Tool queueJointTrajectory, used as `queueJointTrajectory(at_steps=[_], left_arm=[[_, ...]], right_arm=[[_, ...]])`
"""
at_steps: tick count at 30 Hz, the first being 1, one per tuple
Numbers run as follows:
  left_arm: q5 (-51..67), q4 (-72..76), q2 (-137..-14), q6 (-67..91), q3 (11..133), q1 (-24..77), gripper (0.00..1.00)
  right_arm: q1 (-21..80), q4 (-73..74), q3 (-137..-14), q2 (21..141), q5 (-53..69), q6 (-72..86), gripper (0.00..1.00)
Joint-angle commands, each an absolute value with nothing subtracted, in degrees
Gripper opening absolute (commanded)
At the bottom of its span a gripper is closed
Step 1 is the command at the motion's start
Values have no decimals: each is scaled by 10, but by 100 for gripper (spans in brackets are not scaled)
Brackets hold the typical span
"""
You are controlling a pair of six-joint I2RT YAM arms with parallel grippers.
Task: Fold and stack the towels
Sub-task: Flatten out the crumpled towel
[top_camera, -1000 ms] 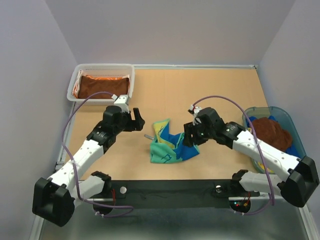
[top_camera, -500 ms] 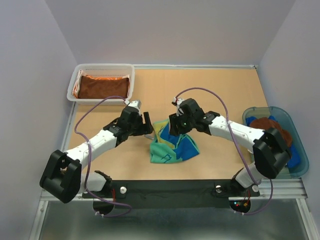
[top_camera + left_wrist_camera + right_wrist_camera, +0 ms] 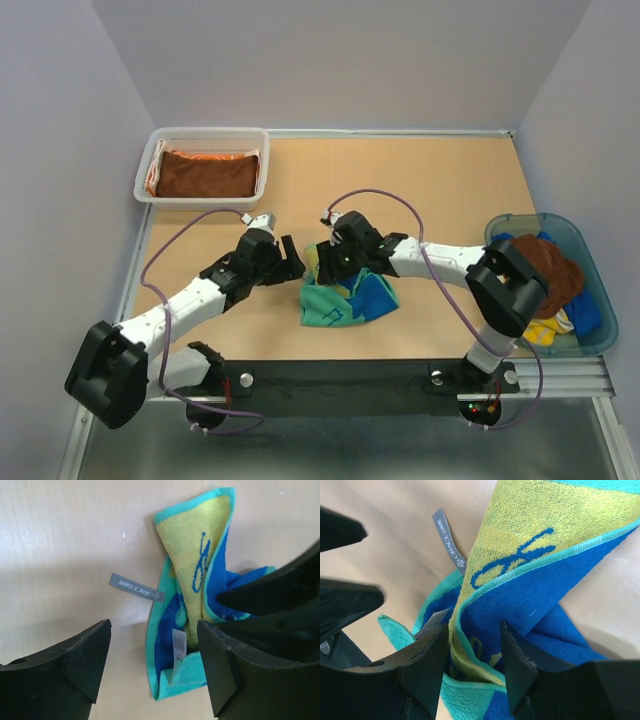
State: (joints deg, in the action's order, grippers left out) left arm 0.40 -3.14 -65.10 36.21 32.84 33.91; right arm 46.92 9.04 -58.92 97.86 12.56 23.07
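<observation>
Top view: your left end effector and right end effector almost meet over bench; green-yellow-blue towel crumpled beneath right one.
Left wrist: fingers apart, towel edge ahead between them.
Right wrist: fingers straddle raised towel fold, touching it; cannot tell if clamped.

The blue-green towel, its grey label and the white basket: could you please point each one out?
blue-green towel [image 3: 326, 305], top view, turquoise near-left part
grey label [image 3: 136, 588], left wrist view, middle of strip
white basket [image 3: 210, 131], top view, far rim
</observation>
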Motion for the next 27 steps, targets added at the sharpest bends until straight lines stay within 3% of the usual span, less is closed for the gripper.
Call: queueJointTrajectory(at_steps=[1, 3, 6, 9, 15, 27], left_arm=[[16, -30, -592, 375, 306, 346, 80], [42, -30, -573, 374, 294, 350, 80], [66, -28, -558, 376, 287, 366, 80], [72, -25, -550, 374, 284, 386, 80], [83, -6, -567, 366, 292, 417, 80], [46, -4, -579, 374, 307, 456, 80]], right_arm=[[475, 54, -621, 986, 133, 240, 49], [475, 54, -620, 984, 130, 238, 45], [475, 57, -613, 962, 85, 231, 19], [473, 77, -626, 928, 32, 203, 2], [454, 156, -681, 887, -73, 134, 1], [424, 195, -714, 851, -150, 64, 1]])
